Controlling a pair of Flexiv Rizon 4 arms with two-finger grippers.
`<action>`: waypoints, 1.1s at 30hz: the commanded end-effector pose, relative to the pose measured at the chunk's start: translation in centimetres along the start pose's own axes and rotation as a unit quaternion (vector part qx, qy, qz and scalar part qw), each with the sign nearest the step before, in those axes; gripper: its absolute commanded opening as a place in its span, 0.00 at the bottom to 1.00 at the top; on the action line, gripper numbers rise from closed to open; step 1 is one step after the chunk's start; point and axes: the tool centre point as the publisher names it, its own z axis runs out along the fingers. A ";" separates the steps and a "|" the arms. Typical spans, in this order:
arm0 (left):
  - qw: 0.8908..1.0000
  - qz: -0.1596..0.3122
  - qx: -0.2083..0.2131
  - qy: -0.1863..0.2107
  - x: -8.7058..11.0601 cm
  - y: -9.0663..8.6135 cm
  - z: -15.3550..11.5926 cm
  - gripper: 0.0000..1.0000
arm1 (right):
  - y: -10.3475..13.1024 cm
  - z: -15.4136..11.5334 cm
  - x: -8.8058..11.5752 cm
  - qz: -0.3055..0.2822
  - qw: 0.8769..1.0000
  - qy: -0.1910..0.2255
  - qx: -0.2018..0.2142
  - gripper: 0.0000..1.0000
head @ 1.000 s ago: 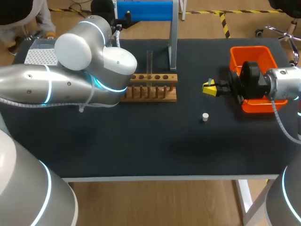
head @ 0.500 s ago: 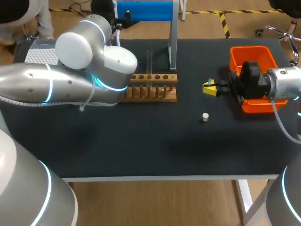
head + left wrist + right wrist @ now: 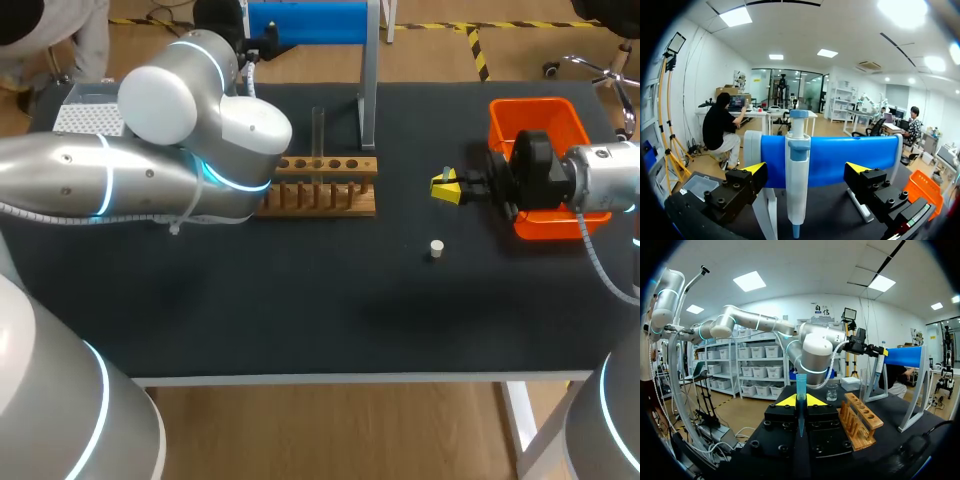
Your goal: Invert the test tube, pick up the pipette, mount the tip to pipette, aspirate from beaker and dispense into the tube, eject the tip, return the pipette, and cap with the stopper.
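Right end effector [image 3: 800, 401] pinches one tip [image 3: 800, 382]; one stopper [image 3: 436, 246] lies nearby.

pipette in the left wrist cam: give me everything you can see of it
The pipette is a slim white barrel, plastic by the look, with a light-blue collar and plunger button on top and a small blue end at the bottom. It hangs upright in front of the blue bar of its stand. It sits midway between the open fingers of the left hand, and neither finger touches it.
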 end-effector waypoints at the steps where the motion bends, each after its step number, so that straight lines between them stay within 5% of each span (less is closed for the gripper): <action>1: 1.000 -0.001 0.002 0.000 0.0 0.1 0.4 1.00 | 0.0 -0.1 0.0 0.000 1.000 0.001 0.000 0.00; 29: 1.000 -0.001 -0.001 -0.004 -0.2 0.2 0.7 0.99 | 0.0 -0.1 0.0 0.000 1.000 0.001 0.000 0.00; 30: 1.000 -0.001 -0.001 -0.004 -0.2 0.2 0.7 0.79 | 0.0 -0.1 0.0 0.000 1.000 0.001 0.000 0.00; 31: 1.000 -0.002 -0.001 -0.004 -0.2 0.2 0.7 0.44 | 0.0 -0.1 0.0 0.000 1.000 0.001 0.000 0.00; 33: 1.000 -0.002 -0.002 -0.005 -0.2 0.2 0.7 0.17 | 0.0 -0.1 0.0 0.000 1.000 0.001 0.000 0.00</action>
